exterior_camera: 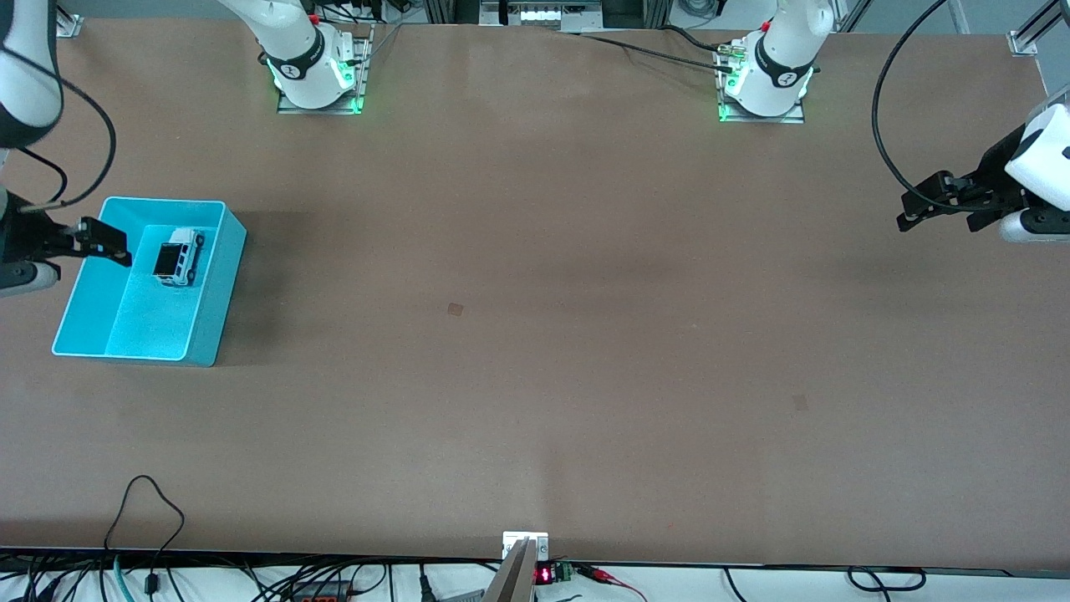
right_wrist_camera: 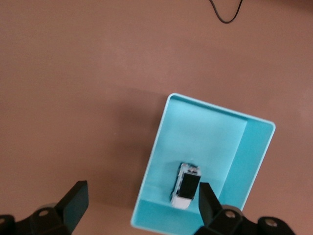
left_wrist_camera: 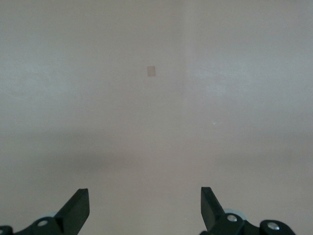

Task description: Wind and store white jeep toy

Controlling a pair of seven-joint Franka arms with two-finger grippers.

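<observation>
My right fingers hang spread and empty over the turquoise bin where the white jeep toy sits stored, my left fingers equally spread, waiting over bare tabletop.

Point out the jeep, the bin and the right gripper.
jeep (exterior_camera: 178,257), front view, on its black roof.
bin (exterior_camera: 224,266), front view, on its side wall.
right gripper (right_wrist_camera: 141,203), right wrist view, midway between its open fingertips.
</observation>
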